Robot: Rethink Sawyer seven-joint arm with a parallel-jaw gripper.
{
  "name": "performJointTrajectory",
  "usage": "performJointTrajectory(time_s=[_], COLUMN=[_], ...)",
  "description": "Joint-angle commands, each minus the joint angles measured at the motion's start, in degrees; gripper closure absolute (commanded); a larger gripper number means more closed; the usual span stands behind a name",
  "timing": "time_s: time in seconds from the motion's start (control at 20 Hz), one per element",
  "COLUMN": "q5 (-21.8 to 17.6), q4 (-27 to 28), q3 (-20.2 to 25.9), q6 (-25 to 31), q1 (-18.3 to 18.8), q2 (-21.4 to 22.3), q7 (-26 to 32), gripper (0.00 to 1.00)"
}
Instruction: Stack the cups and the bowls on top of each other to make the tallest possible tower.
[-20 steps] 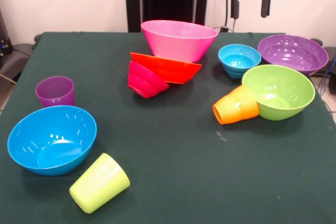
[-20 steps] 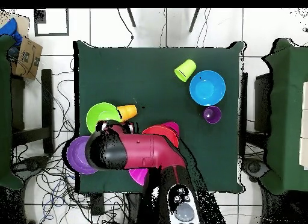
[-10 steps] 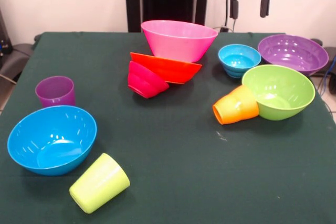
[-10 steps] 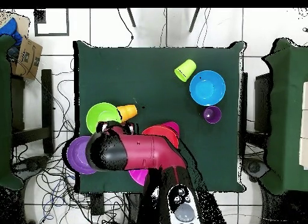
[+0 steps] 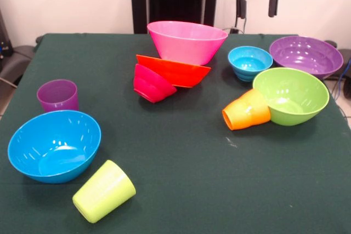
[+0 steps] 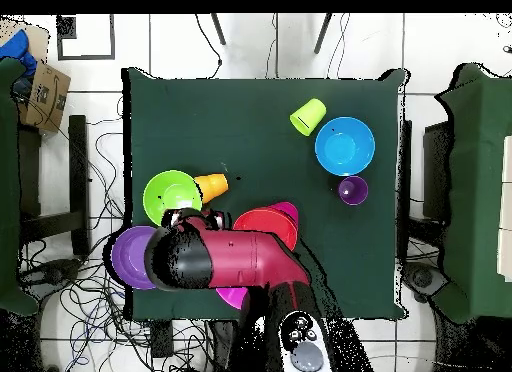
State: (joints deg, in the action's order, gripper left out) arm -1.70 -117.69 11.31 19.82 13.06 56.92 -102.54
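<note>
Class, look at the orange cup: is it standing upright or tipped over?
Tipped over. The orange cup lies on its side, its base facing the camera in the front view, against the lime green bowl.

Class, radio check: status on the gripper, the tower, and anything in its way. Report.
Gripper open, empty, raised over the small blue bowl. Tower leaning: red, orange, pink bowls. Orange cup on its side against the green bowl. Nothing blocking.
</note>
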Motion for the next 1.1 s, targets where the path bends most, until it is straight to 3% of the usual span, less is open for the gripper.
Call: performJointTrajectory(time_s=[0.05, 0.6, 1.1], q5=[-4.8, -7.2, -9.2], q4=[-3.7, -2.8, -2.7], q3=[1.6, 1.2, 1.8], q6=[-2.6, -2.1, -2.7], q1=[1.1, 0.6, 0.5], q2=[-2.7, -1.8, -3.5], q7=[-2.7, -2.3, -2.5], gripper=[0.00, 0.00, 0.00])
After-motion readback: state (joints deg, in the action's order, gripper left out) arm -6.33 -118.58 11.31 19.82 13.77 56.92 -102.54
